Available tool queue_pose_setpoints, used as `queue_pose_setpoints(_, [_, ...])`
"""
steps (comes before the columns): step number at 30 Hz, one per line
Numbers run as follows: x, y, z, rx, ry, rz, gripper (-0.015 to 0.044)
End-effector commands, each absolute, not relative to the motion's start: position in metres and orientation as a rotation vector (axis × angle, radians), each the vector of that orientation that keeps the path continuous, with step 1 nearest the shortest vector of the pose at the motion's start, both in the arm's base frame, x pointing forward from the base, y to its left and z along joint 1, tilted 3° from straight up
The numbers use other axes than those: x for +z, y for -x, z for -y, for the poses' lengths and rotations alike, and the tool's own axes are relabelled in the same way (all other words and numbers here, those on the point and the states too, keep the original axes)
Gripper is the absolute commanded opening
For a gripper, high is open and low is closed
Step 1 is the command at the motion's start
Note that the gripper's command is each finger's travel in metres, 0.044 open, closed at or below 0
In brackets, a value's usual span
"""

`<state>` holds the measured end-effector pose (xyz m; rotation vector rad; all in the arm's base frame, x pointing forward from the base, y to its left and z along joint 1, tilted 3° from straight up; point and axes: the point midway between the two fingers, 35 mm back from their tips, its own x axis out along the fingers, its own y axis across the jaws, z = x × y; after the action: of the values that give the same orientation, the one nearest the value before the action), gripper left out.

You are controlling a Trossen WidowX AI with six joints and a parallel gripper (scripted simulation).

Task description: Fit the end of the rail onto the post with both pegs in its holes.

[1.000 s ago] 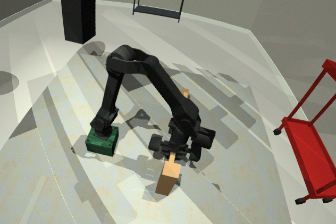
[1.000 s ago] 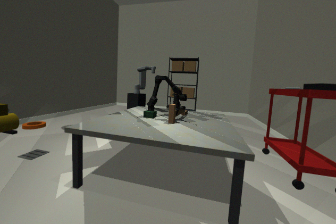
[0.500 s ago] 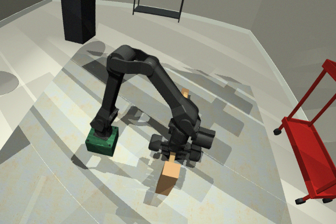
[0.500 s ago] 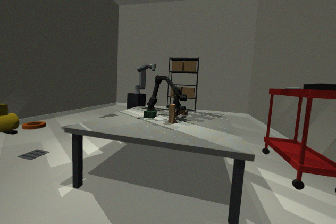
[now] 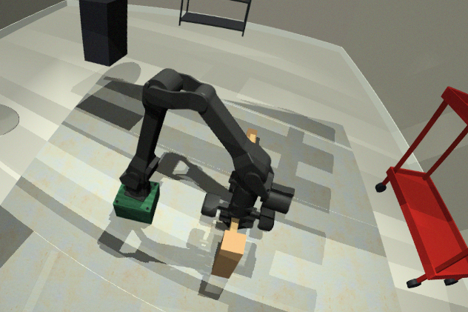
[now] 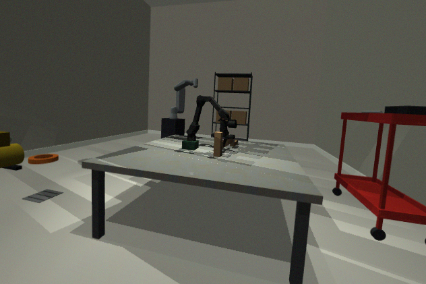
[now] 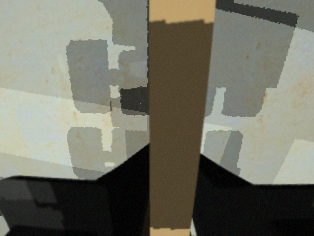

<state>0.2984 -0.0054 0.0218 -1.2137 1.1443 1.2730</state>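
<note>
The wooden post (image 5: 231, 244) (image 6: 218, 144) stands upright on the table. The long rail (image 5: 234, 224) (image 7: 176, 100) runs back from it under the arm. In the top view its near end is raised and appears to meet the post's back face near the top; pegs, holes and any small gap are hidden. My gripper (image 5: 236, 220) (image 7: 167, 149) is shut on the rail, close behind the post, with a finger on each side. The footboard block (image 5: 252, 133) shows behind the arm; whether the rail's far end sits in its bracket cannot be made out.
The arm's green base block (image 5: 135, 204) (image 6: 190, 144) is on the table, left of the rail. The arm arches over from it to the rail. A red cart (image 5: 430, 210) (image 6: 381, 196) stands on the floor beyond the table's right side. A shelf rack (image 5: 217, 21) stands far behind.
</note>
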Motion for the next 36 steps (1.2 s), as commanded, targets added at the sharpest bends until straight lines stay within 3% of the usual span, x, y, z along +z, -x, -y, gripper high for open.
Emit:
queue_pose_setpoints(1, [0.023, -0.299, 0.007, 1.273, 1.214, -1.143, 0.0000])
queue_pose_setpoints(36, [0.022, -0.299, 0.018, 1.272, 1.215, -1.143, 0.0000])
